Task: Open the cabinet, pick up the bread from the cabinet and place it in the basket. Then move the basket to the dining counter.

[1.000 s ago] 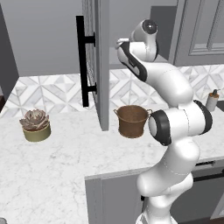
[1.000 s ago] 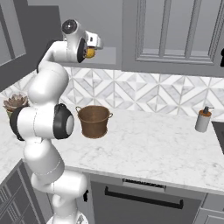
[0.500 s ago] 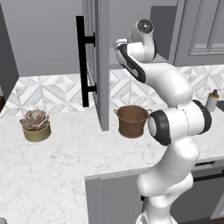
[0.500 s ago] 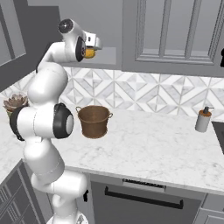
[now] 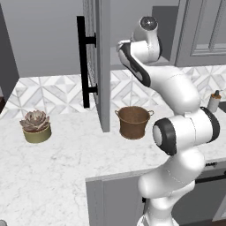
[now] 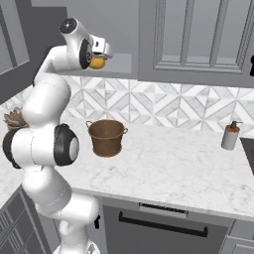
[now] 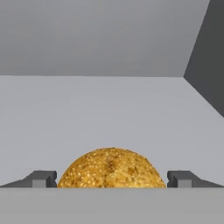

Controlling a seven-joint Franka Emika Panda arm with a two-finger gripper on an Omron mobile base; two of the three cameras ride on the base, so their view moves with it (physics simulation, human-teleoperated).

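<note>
The cabinet door (image 5: 100, 66) stands swung open, its black bar handle (image 5: 81, 66) facing left. In my gripper is the bread (image 6: 97, 63), a golden seeded bun (image 7: 111, 168). My gripper (image 6: 100, 58) is inside the cabinet at shelf height, closed on the bun. One fingertip (image 7: 41, 177) stands on each side of the bun, pressed against it. Below, on the marble worktop, stands the brown basket (image 5: 133, 122) (image 6: 106, 137), upright and with nothing in it. The dining counter is out of view.
An olive pot with a succulent (image 5: 36, 127) sits left on the worktop (image 6: 178, 163). A soap dispenser (image 6: 229, 136) stands at the right. The open door juts out over the worktop just left of the basket. A closed glass-paned door (image 6: 198, 39) is right of the open compartment.
The arm has begun drawing back out of the cabinet with the bread. The jaws are closed on the bread, and the basket has not moved.
</note>
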